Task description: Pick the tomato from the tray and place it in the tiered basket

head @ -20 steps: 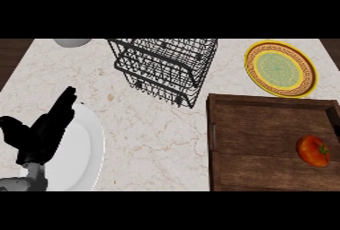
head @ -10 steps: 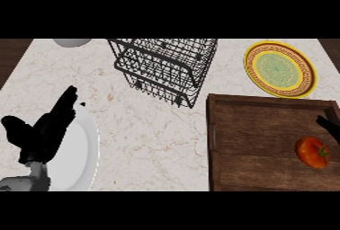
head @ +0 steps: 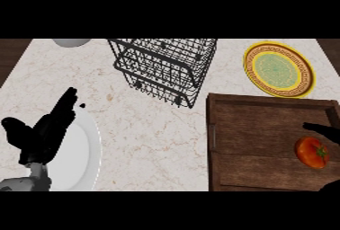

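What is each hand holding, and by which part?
Nothing. The tomato lies in the tray, the right hand open beside it; the left hand rests open over the white plate.

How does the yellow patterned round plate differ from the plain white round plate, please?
The yellow patterned round plate has a green centre and ornate rim; the plain white round plate is bare. The yellow one lies at the far right; the white one lies near left, partly hidden by the left hand. Both rest flat on the marble counter.
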`<act>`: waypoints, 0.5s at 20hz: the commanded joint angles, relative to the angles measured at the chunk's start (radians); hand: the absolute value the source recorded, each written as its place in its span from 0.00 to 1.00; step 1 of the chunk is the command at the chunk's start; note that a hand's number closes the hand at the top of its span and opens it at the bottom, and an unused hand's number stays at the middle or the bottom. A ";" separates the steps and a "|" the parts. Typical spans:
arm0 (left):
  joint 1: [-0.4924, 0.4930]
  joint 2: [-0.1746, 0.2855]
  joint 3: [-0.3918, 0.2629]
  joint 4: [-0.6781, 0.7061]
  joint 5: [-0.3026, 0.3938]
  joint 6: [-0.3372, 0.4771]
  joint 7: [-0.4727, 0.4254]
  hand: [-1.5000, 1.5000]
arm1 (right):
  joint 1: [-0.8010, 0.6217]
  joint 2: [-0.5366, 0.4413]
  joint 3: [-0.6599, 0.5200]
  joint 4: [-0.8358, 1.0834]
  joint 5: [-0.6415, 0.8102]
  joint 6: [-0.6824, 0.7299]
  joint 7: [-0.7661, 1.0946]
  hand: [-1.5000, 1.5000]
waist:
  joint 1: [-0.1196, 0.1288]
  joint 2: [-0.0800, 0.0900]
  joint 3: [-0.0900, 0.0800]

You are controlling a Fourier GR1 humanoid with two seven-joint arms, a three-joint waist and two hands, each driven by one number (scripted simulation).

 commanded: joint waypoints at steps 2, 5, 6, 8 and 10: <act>-0.046 -0.017 0.000 0.053 -0.031 0.004 -0.005 0.50 | -0.005 0.015 0.050 0.053 0.038 0.047 -0.046 1.00 | -0.002 0.005 0.012; 0.011 -0.018 0.015 0.047 -0.014 -0.031 -0.063 0.50 | -0.035 0.015 0.083 0.075 0.158 -0.031 -0.057 1.00 | 0.004 0.005 0.012; -0.038 -0.027 0.006 0.020 -0.028 0.012 0.019 0.50 | -0.074 0.023 0.082 0.138 0.157 -0.050 -0.113 1.00 | 0.006 0.006 0.012; -0.018 -0.035 0.002 -0.012 -0.035 0.015 0.014 0.50 | -0.033 0.031 0.079 0.108 0.186 -0.082 -0.125 1.00 | 0.003 0.004 0.012; 0.023 -0.010 0.030 -0.002 -0.008 -0.034 -0.019 0.50 | 0.005 0.048 0.071 0.045 0.197 -0.104 -0.112 1.00 | 0.000 0.004 0.012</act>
